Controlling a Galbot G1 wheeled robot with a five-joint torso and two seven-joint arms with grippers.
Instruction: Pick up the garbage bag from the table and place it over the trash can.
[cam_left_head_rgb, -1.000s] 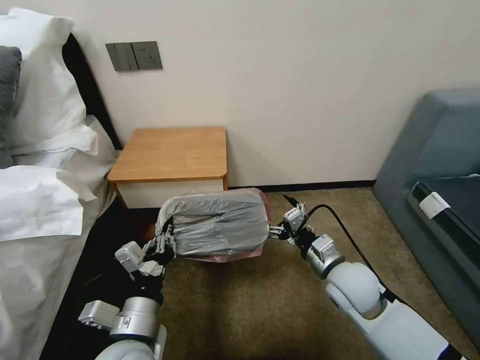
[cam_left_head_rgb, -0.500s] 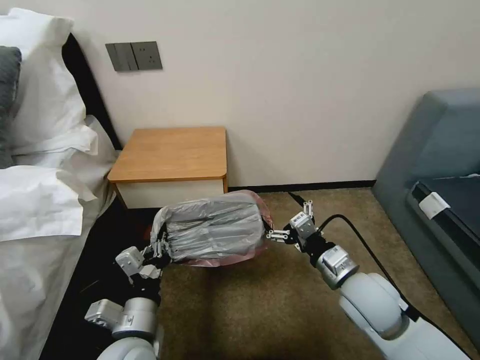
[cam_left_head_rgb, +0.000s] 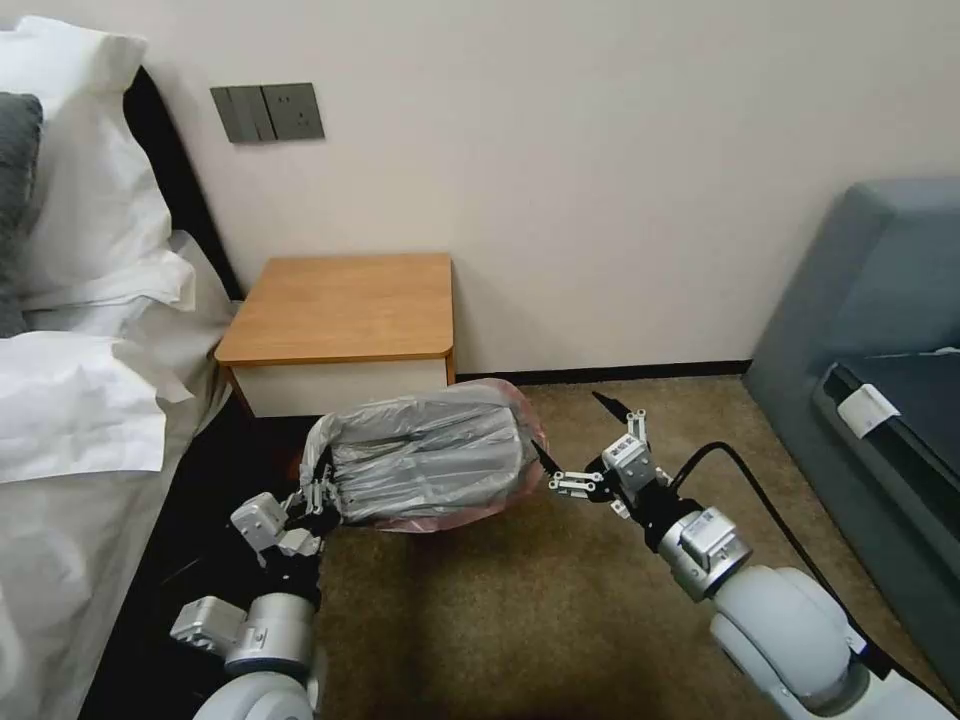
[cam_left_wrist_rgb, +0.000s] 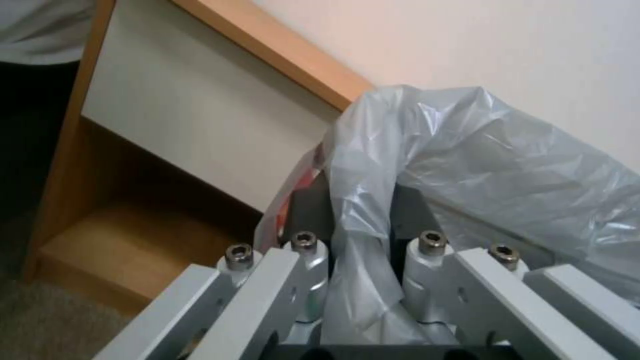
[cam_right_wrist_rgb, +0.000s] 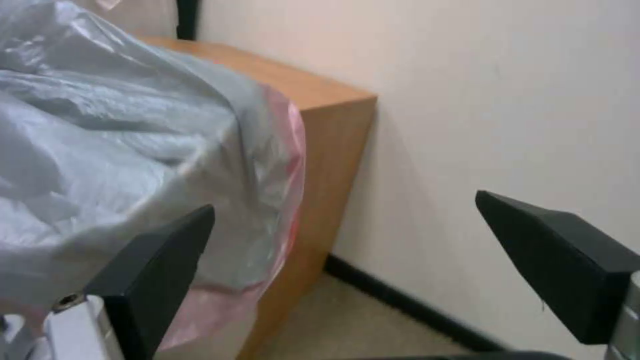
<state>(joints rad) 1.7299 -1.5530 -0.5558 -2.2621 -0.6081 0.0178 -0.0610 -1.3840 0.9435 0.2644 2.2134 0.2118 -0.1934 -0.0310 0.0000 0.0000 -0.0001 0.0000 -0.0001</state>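
Garbage bag (cam_left_head_rgb: 425, 462) is what you are looking at first: grey crinkled plastic with a pinkish-red rim, stretched over a boxy shape that is held up above the carpet (cam_left_head_rgb: 560, 610) just in front of the table (cam_left_head_rgb: 340, 305). You cannot see the trash can itself under the plastic, so take the shape as covered and no more. To your left the bed (cam_left_head_rgb: 80, 400) with its white linen runs along the side, and the table sits beside the bed and behind the bag, against the wall, its orange-brown top bare. On the robot's right a grey-blue sofa (cam_left_head_rgb: 880, 330) stands well apart from the bag. Your left end effector (cam_left_head_rgb: 318, 492) is at the bag's left end, and the left wrist view shows its fingers (cam_left_wrist_rgb: 303, 260) closed narrow with a fold of grey plastic pinched between them. Your right end effector (cam_left_head_rgb: 590, 445) is just beside the bag's right end, spread wide; in the right wrist view one black fingertip (cam_right_wrist_rgb: 160, 260) lies in front of the pinkish rim and the other stands off toward the wall, with nothing held between them.
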